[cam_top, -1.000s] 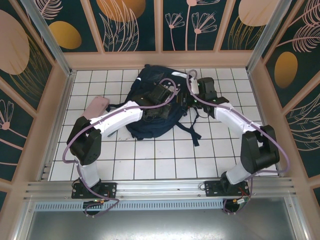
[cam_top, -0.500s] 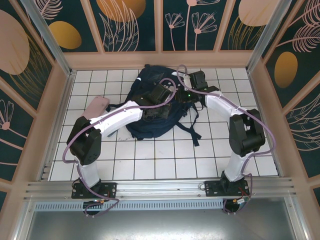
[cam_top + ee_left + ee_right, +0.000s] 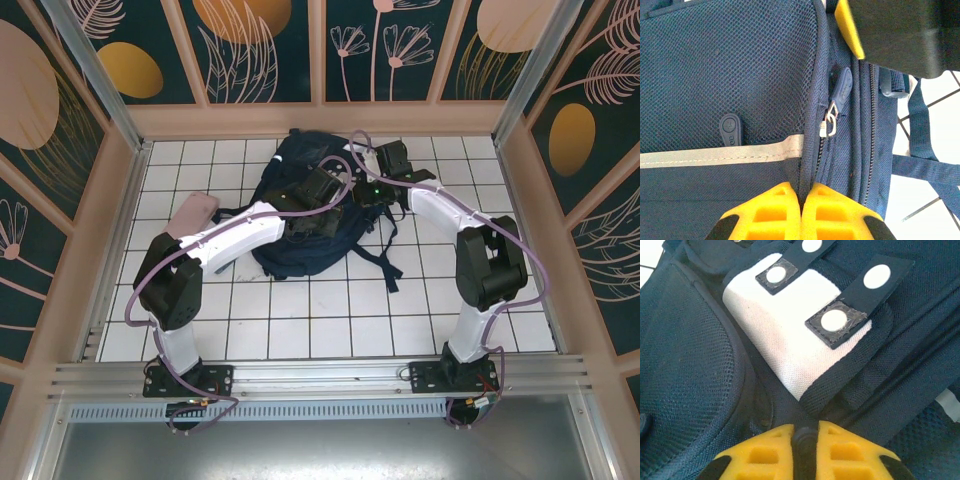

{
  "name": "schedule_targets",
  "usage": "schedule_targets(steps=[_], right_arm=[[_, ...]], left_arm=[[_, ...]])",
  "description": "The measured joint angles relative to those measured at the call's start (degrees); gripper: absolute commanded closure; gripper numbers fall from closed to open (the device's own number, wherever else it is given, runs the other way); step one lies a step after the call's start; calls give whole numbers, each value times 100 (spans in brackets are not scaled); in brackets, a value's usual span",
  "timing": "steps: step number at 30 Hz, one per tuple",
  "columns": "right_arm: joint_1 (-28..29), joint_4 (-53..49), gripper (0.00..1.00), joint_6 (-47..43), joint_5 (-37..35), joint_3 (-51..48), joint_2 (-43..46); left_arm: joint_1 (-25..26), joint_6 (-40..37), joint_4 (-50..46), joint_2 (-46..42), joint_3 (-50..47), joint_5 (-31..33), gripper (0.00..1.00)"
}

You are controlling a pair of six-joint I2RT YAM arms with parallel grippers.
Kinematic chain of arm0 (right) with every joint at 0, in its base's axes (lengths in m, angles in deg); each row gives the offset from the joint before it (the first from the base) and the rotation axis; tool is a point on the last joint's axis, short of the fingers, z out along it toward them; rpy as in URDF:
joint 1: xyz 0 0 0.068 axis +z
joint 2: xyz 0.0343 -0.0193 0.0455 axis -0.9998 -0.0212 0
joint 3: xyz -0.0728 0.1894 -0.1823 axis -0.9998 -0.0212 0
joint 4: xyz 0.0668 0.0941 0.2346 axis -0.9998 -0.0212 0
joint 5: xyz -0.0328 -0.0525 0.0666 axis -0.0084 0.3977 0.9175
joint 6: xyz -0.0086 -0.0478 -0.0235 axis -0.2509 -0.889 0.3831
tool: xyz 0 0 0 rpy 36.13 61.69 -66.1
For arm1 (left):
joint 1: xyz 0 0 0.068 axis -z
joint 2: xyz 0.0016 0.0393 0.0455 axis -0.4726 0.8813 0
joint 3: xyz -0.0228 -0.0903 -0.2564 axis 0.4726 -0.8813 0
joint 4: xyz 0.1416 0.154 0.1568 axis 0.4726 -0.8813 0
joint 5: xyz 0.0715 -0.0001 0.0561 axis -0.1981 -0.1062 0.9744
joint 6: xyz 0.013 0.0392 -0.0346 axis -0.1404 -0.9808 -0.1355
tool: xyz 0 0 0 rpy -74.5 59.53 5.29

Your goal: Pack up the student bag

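Observation:
The student bag (image 3: 300,225), a navy backpack, lies on the tiled floor at the back middle. My left gripper (image 3: 801,197) is shut on a fold of the bag's fabric beside a zipper, just below the white reflective stripe (image 3: 715,156). A navy zipper pull (image 3: 841,86) hangs further along that zipper. My right gripper (image 3: 805,436) is shut on a dark rounded tab of the bag, under the white patch (image 3: 790,340) near its top. In the top view, the left gripper (image 3: 322,195) and right gripper (image 3: 368,190) meet over the bag's upper right part.
A pink flat object (image 3: 192,213) lies on the tiles left of the bag. Dark straps (image 3: 385,262) trail from the bag toward the near right. Wooden walls close in the floor on three sides.
The right arm swung left onto the bag's top and its gripper closed on the dark tab. The left arm and the bag have stayed put.

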Motion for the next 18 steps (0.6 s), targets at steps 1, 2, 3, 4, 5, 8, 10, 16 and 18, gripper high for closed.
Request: schedule_targets(steps=[1, 2, 3, 4, 5, 8, 10, 16, 18], right_arm=[[0, -13, 100, 4, -7, 0, 0], [0, -15, 100, -20, -22, 0, 2], [0, -17, 100, -15, -44, 0, 9], [2, -15, 100, -11, -61, -2, 26], [9, 9, 100, 7, -79, -37, 74], [11, 212, 100, 101, -44, -382, 437], [20, 463, 100, 175, 74, -728, 776], [208, 1209, 100, 509, 529, -1945, 1792], [380, 1513, 100, 651, 702, -2319, 2052]], left_arm=[[0, 0, -2, 0, 0, 0, 100], [0, 0, -2, 0, 0, 0, 100], [0, 0, -2, 0, 0, 0, 100], [0, 0, 0, 0, 0, 0, 100], [0, 0, -2, 0, 0, 2, 100], [0, 2, -2, 0, 2, -9, 100], [7, 7, -2, 0, 11, -70, 100], [66, 74, 13, 0, 138, -284, 100], [63, 120, 48, 0, 142, -330, 100]])
